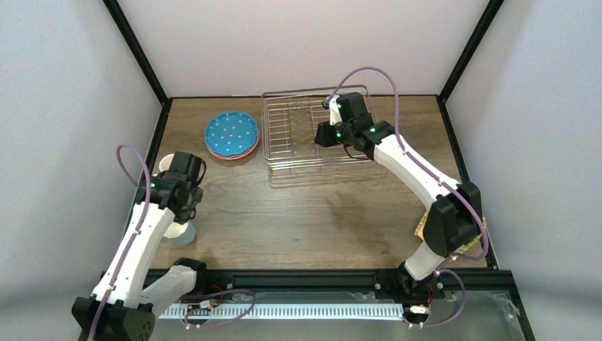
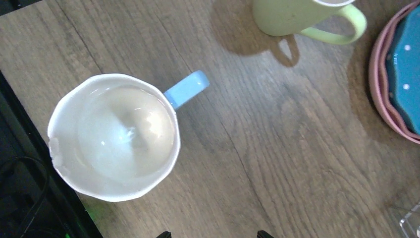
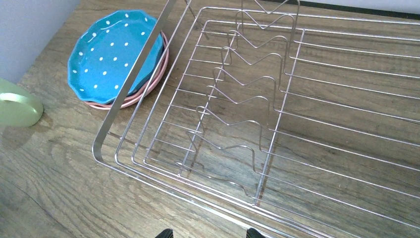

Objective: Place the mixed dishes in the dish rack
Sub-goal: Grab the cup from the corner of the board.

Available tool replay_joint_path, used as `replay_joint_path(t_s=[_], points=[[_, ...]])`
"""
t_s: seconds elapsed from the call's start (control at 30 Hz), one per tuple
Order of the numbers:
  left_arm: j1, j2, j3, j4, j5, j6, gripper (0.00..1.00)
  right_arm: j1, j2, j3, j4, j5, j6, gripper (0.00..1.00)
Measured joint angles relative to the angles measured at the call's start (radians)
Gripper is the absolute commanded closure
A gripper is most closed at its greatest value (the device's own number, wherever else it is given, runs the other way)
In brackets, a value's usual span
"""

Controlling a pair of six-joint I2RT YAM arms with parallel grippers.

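Note:
The wire dish rack (image 1: 305,135) (image 3: 307,124) stands at the back of the table with nothing in it. My right gripper (image 1: 338,114) (image 3: 209,234) hovers open over the rack's near rim, holding nothing. Left of the rack a blue dotted plate (image 1: 231,133) (image 3: 115,57) lies on a pink plate (image 3: 148,91) (image 2: 379,94). My left gripper (image 1: 183,181) (image 2: 214,235) hangs open above bare wood. A light blue mug (image 2: 114,136) (image 1: 183,233) stands upright beside it. A pale green mug (image 2: 289,17) (image 1: 167,165) (image 3: 17,106) stands farther back.
A yellow patterned cloth (image 1: 421,226) shows at the right edge, mostly hidden behind my right arm. Black frame posts and white walls close in the table. Bare wood lies between the mugs and the rack.

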Motion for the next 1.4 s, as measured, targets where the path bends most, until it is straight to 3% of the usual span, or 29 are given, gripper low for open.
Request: replay_joint_path(t_s=[0.73,1.4], points=[[0.000,0.047,-0.060,-0.005,-0.128,-0.034,0.00,0.000,0.030,0.000,0.016,-0.018,0.010,0.14],[0.037,0.082,-0.147,0.047,-0.153,0.027,0.00,0.000,0.047,0.000,0.030,-0.024,0.023,0.10]])
